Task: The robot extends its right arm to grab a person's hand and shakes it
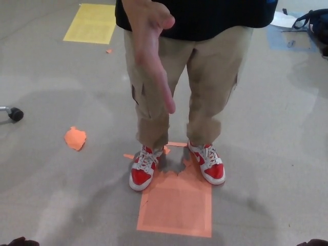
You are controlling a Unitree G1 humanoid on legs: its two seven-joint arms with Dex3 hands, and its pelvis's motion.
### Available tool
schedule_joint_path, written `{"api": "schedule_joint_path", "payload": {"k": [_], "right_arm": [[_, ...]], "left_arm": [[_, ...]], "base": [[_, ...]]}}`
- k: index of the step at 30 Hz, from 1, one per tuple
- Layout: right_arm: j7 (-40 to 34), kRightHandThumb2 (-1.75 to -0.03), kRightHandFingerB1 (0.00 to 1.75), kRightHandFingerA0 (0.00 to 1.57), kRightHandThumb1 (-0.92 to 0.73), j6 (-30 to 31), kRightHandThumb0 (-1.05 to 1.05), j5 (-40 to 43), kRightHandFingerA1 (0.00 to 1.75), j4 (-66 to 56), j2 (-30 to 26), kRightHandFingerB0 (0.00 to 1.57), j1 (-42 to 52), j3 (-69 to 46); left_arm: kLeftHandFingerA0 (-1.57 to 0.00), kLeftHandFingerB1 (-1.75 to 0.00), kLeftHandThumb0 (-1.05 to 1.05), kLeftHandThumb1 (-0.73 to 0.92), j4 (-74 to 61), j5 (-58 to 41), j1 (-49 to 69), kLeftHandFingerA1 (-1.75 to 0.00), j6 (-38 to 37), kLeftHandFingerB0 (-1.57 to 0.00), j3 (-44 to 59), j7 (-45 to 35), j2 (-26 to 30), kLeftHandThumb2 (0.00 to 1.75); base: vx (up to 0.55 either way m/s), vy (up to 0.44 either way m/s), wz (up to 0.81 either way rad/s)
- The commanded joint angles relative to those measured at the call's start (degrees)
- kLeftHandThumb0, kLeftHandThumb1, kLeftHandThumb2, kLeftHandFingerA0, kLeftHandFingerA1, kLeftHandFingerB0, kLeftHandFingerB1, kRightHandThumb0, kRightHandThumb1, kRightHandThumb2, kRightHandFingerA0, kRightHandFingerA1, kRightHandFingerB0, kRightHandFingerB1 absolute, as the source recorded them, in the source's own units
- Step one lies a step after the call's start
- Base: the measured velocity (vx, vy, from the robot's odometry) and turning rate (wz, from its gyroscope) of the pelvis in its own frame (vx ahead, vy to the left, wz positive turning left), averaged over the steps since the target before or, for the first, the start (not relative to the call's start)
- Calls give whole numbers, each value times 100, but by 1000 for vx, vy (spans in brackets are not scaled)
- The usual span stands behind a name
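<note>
Nearest us, only dark slivers of our right hand [313, 242] and left hand [19, 241] show; we cannot tell their state. Beyond, the person's hand [151, 48] reaches out, soft and yielding; we judge the palm wants gentle wrapping.

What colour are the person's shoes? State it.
The shoes are red and white with white laces, clearest in the head view.

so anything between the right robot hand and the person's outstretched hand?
Nothing visible. The person's hand hangs open in mid-air in front of the khaki trousers, fingers pointing down. Only a sliver of the right robot hand shows at the bottom right edge, and the space between them is open air above bare floor.
</note>
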Motion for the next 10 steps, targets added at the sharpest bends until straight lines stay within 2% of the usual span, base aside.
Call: {"api": "schedule_joint_path", "payload": {"k": [1, 3, 4, 5, 7, 8, 10], "right_arm": [[24, -118, 20, 4, -86, 25, -88, 8, 32, 34, -104, 12, -31, 15], [61, -118, 20, 1, -85, 26, -84, 52, 28, 39, -103, 8, -16, -24], [81, -118, 18, 7, -88, -31, -88, 12, 29, 41, -106, 10, 6, 21], [89, -118, 17, 5, -87, -29, -89, 24, 26, 41, -105, 10, 9, 8], [72, -118, 22, 3, -87, -75, -88, 18, 31, 43, -105, 13, 24, 16], [52, -118, 24, 0, -86, -74, -85, 2, 32, 45, -96, 16, 14, 30], [23, -118, 24, 0, -86, -67, -86, 7, 33, 39, -87, 15, -11, 25]], "left_arm": [[-26, -30, -56, 86, 19, 87, -25, -36, -59, -14, -19, 84, 59, 65], [-25, -30, -57, 85, 26, 8, -16, -36, -22, -15, 25, 17, 13, 65], [-23, -30, -58, 85, 82, 48, -42, -35, -94, -14, -16, 11, 18, 65], [-28, -30, -59, 86, 72, 81, -57, -36, -85, -15, -42, 29, 18, 65], [-26, -31, -56, 83, -55, 56, -83, -37, 8, -15, -22, 58, -19, 64], [-1, -47, -33, 63, -99, 17, -112, -47, 49, 0, 4, 43, -35, 111], [-1, -47, -33, 63, -93, -23, -183, -48, 93, 0, 34, -2, -41, 112]], "base": [[0, 0, 0], [0, 0, 0], [0, 0, 0], [0, 0, 0], [0, 0, 0], [0, 0, 0], [0, 0, 0]]}}
